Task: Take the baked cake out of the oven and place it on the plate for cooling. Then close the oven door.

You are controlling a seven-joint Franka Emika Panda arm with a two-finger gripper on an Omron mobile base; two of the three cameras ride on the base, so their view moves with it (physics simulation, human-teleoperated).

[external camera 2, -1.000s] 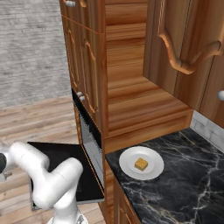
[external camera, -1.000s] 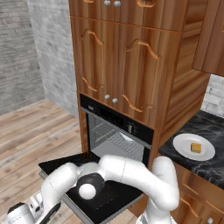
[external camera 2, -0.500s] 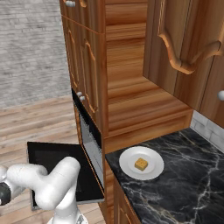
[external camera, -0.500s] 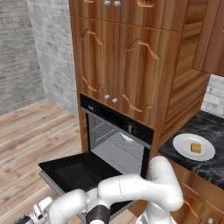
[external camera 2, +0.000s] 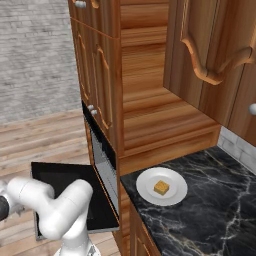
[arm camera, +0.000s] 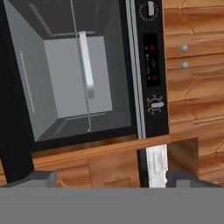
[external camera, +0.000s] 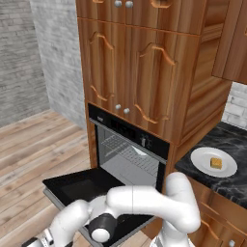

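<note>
- The fingers (arm camera: 109, 179) stand wide apart and hold nothing; they hang low, facing the open oven (arm camera: 78, 74).
- The door (external camera: 87, 190) lies folded down flat, so closing it is the step left.
- The cake (external camera 2: 161, 187) already sits on the plate (external camera 2: 145, 190), on the tabletop (external camera 2: 215, 210) right of the oven; that part looks done.

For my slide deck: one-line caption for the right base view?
Baked cake rests on the white plate on the black marble counter; oven door hangs open.
</note>
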